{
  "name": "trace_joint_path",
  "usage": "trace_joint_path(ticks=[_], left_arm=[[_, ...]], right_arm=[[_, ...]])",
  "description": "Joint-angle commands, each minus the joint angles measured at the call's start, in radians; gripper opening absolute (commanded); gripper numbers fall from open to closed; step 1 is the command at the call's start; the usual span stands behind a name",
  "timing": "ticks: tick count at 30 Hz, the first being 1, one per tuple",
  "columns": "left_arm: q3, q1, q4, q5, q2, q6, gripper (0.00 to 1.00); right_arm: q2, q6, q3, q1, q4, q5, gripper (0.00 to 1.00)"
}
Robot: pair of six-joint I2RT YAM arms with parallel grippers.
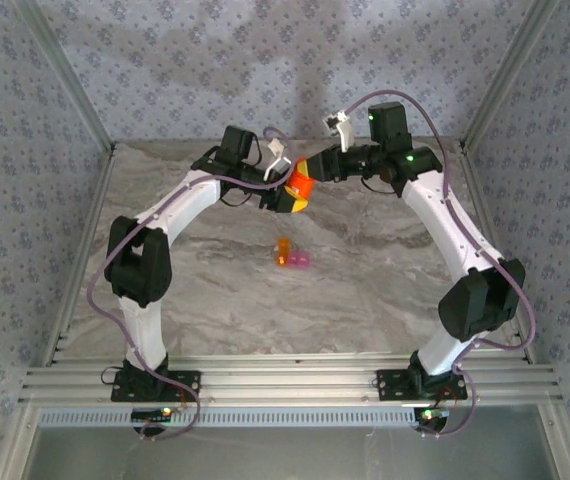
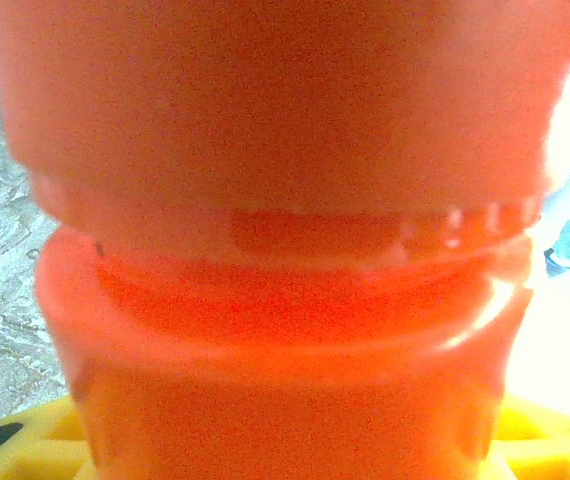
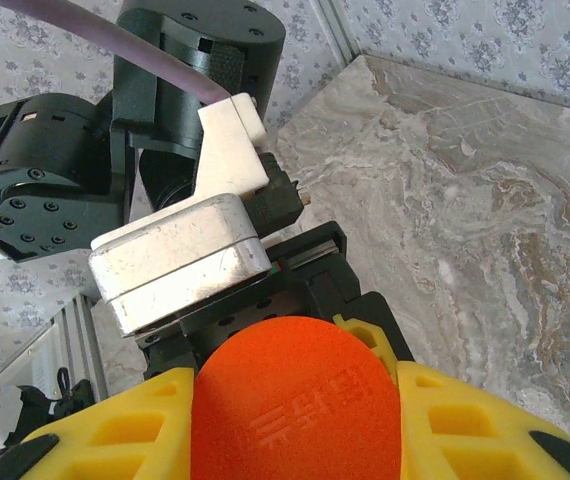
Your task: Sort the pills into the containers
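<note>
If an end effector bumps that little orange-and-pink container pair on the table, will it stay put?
Probably not. The container pair looks like tiny thin plastic, so likely very light and apt to skid on the smooth table. Its orange half stands taller than the pink half, so a high bump might tip it.

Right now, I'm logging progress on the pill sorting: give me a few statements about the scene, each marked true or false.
1. The orange-red cylindrical plastic bottle is held above the marble-patterned table. True.
2. The left gripper is empty. False: its yellow fingers hold the bottle.
3. The tiny joined orange and pink translucent containers lie on the table between the arms. True.
4. The right gripper rests on the containers. False: it is at the bottle's top.
</note>
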Motion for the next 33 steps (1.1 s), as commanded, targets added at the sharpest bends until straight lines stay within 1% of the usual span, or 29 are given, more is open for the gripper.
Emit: trace_joint_path(ticks=[1, 3, 6, 8, 9, 11, 15, 18, 19, 20, 24, 26, 27, 29, 33], left_arm=[[0.006, -0.014, 0.105, -0.028, -0.026, -0.052, 0.0], [-0.069, -0.021, 0.266, -0.122, -0.06, -0.139, 0.0], [-0.19, -0.024, 0.525, -0.244, -0.109, -0.273, 0.0], [-0.261, -0.027, 0.692, -0.301, -0.131, -0.359, 0.0], [-0.289, -0.029, 0.758, -0.333, -0.139, -0.393, 0.0], [-0.319, -0.032, 0.827, -0.354, -0.146, -0.428, 0.0], [-0.319, -0.041, 0.831, -0.354, -0.144, -0.436, 0.0], [-0.302, -0.04, 0.813, -0.34, -0.128, -0.436, 0.0], [-0.295, -0.039, 0.809, -0.333, -0.121, -0.436, 0.0], [-0.286, -0.038, 0.804, -0.324, -0.114, -0.437, 0.0], [-0.25, -0.021, 0.777, -0.275, -0.08, -0.447, 0.0], [-0.235, -0.012, 0.775, -0.239, -0.068, -0.46, 0.0], [-0.232, -0.01, 0.773, -0.221, -0.065, -0.461, 0.0], [-0.219, -0.006, 0.75, -0.18, -0.065, -0.449, 0.0], [-0.159, -0.003, 0.584, -0.088, -0.06, -0.361, 0.0]], right_arm=[[0.019, 0.036, -0.001, 0.02, -0.026, 0.052, 0.29], [0.015, 0.096, -0.034, 0.029, 0.026, 0.082, 0.29], [0.012, 0.165, -0.081, 0.07, 0.087, 0.183, 0.29], [0.018, 0.194, -0.102, 0.099, 0.12, 0.241, 0.28], [0.021, 0.212, -0.12, 0.111, 0.148, 0.265, 0.27], [0.029, 0.236, -0.14, 0.124, 0.174, 0.298, 0.26], [0.036, 0.254, -0.146, 0.121, 0.199, 0.294, 0.27], [0.03, 0.26, -0.127, 0.098, 0.198, 0.259, 0.29], [0.025, 0.263, -0.123, 0.088, 0.199, 0.241, 0.32], [0.015, 0.264, -0.121, 0.075, 0.206, 0.218, 0.38], [-0.074, 0.262, -0.172, 0.017, 0.279, 0.116, 0.67], [-0.123, 0.233, -0.196, 0.002, 0.29, 0.071, 0.74], [-0.148, 0.201, -0.205, -0.005, 0.279, 0.051, 0.77], [-0.182, 0.128, -0.218, -0.013, 0.241, 0.036, 0.8], [-0.212, 0.006, -0.225, -0.048, 0.174, 0.006, 0.8]])
